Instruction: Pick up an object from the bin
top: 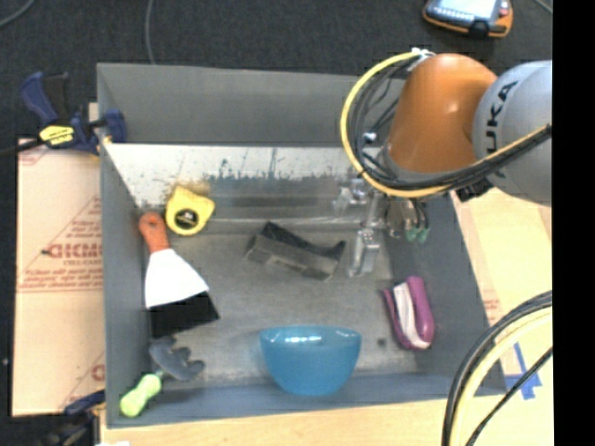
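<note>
The claw (364,249) hangs in the grey bin (232,105), just right of a black bent thing (293,249) in its middle. I cannot tell if the claw is open. Dark floor (232,17) lies around.

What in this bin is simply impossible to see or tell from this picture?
- Camera view: the far right corner of the bin is hidden behind the arm's orange cover.
- Camera view: the black angled thing mid-bin is too dark to name, and whether the gripper touches it cannot be told.
- Camera view: the grey thing and the green thing at the front left are too small to identify.
</note>
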Controlling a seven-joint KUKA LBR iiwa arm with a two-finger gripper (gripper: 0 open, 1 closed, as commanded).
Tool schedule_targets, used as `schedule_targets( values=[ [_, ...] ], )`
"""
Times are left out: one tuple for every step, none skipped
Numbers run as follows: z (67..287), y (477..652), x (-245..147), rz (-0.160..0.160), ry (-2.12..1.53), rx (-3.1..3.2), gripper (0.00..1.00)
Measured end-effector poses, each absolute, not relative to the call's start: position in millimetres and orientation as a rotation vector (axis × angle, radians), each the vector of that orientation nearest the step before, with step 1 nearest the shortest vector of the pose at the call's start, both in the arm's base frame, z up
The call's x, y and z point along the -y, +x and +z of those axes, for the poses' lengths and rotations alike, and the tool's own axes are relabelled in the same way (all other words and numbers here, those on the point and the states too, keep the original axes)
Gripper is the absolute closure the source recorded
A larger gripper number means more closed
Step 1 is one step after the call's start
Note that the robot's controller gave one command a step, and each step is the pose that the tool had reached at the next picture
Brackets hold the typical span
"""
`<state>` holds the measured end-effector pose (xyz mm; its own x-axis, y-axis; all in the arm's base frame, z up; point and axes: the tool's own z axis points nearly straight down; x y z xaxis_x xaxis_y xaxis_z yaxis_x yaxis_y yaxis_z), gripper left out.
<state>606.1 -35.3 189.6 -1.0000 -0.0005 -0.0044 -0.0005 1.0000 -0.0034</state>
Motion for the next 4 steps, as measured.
schedule_targets(
  values=[
    [190, 606.1, 35, -0.005, -0.001, -3.137, 0.00],
    [125, 591.5, 21, -0.007, -0.096, -3.137, 0.00],
    [114, 612.3, 40, -0.014, -0.177, -3.116, 0.00],
    [84, 568.7, 21, -0.007, -0.011, -3.127, 0.00]
  ],
)
